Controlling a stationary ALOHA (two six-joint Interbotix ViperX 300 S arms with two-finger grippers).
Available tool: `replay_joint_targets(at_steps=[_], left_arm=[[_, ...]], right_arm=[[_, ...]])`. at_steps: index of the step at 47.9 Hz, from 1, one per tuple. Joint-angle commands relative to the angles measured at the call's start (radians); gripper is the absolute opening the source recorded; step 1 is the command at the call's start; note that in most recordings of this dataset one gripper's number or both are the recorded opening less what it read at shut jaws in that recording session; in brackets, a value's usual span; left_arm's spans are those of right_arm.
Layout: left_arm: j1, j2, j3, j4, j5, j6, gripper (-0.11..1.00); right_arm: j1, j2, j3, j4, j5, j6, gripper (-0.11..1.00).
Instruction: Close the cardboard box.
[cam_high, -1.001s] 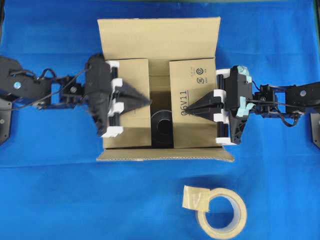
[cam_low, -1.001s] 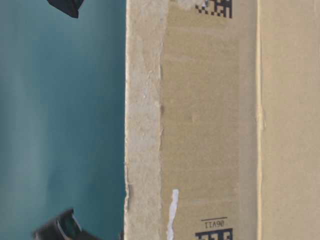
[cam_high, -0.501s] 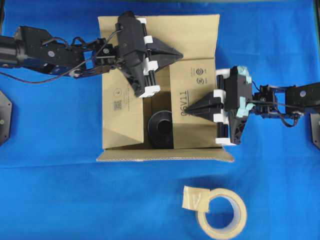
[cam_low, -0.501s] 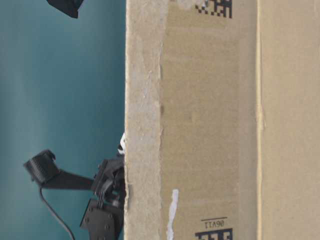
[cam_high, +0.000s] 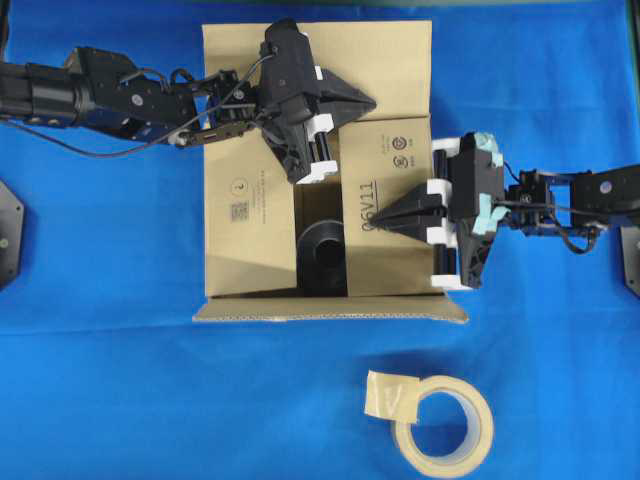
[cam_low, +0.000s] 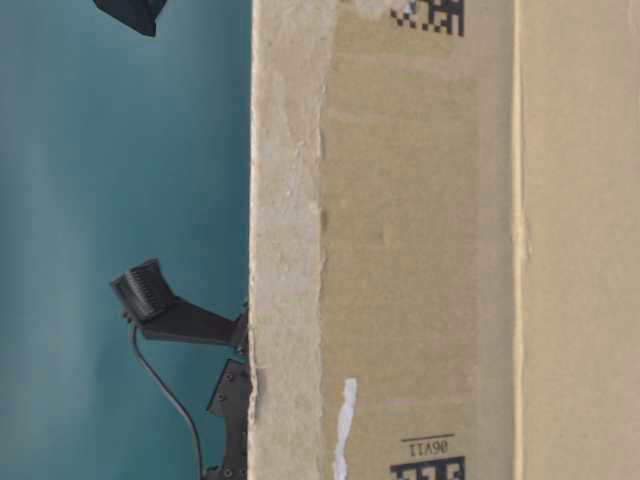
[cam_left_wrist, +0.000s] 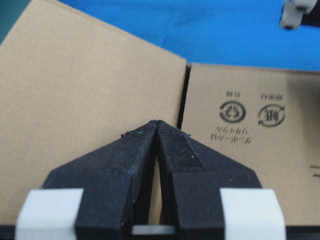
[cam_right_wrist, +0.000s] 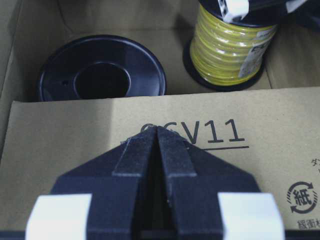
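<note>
The cardboard box (cam_high: 320, 170) sits mid-table, side flaps folded in; the left gripper (cam_high: 368, 100), jaws closed, is over the rear flap, and the right gripper (cam_high: 383, 222), jaws closed, presses the right flap.

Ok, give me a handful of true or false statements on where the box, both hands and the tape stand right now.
1. The right hand rests closed on the right side flap of the cardboard box. True.
2. The left hand is over the far flap. True.
3. The box is fully closed. False: a gap between the side flaps shows a black spool and a yellow wire spool inside.
4. The tape roll sits inside the box. False: it lies on the blue cloth in front of the box.
5. The left hand is wide open. False: its fingers are together.
</note>
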Motion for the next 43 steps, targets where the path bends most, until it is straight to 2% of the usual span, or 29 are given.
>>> replay_joint_targets(at_steps=[1,10,27,43], left_arm=[[0.003,-0.008,-0.003,0.002,-0.006,-0.003,0.0],[-0.002,0.008,0.003,0.002,-0.021,-0.026,0.0],[-0.017,0.015,0.006,0.002,-0.026,-0.028,0.0],[-0.018,0.015,0.006,0.002,-0.025,-0.028,0.0]], right_arm=[[-0.002,-0.008,-0.02,0.002,-0.008,0.0,0.0],[-0.002,-0.009,-0.02,0.002,-0.008,0.0,0.0],[0.0,-0.018,-0.029,0.002,-0.003,0.0,0.0],[0.005,-0.167,-0.032,0.002,0.057,0.0,0.0]])
